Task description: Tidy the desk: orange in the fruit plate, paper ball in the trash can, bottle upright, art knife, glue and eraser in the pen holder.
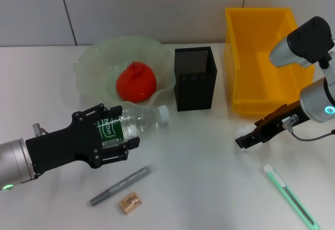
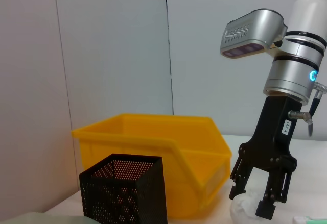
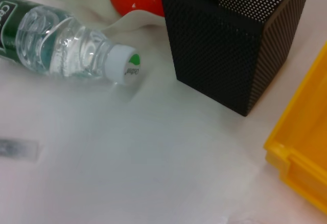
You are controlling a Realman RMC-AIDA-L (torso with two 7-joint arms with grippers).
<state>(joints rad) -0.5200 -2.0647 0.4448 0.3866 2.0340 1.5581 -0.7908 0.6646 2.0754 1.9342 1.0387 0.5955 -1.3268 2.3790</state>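
The left tool (image 1: 107,135) grips the bottle (image 1: 131,123), held level above the desk (image 1: 199,177) before the fruit plate (image 1: 89,70), and should swing it cap-up before letting go, while the right tool (image 2: 258,196) stands open astride the paper ball (image 2: 245,208) beside the trash can (image 1: 261,57).

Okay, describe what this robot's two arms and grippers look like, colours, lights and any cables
Both arms are silver-grey metal cylinders ending in flat black grippers. The left gripper is a broad black bracket with visible screws; a small green light glows on its arm. The right gripper has black linked fingers and a white label on its mount. Its arm shows a cyan light ring, black joint bands and a thin grey cable.
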